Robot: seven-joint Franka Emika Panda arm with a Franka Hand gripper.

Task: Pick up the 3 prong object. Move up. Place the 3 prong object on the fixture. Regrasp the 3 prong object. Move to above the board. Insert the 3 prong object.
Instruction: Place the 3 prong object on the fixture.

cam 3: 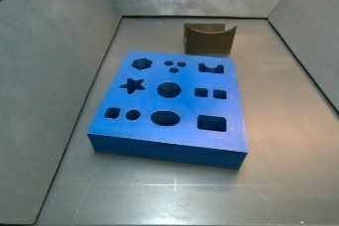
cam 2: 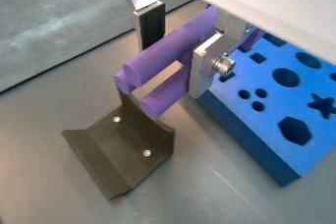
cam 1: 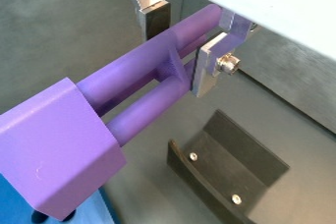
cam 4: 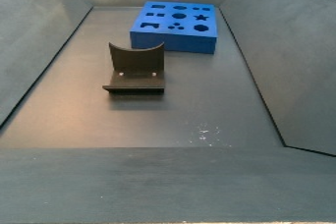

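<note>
Tool [cam 2: 175, 41] across lengthwise purple piece [cam 2: 164, 56]

light-purple plastic 3 prong object [cam 2: 164, 66] clamped between the gripper [cam 2: 175, 43] fingers, up in the air over the dark olive-brown notched fixture [cam 2: 121, 151], big blue slab board [cam 3: 169, 103] with shaped holes flat on the floor nearby
</note>
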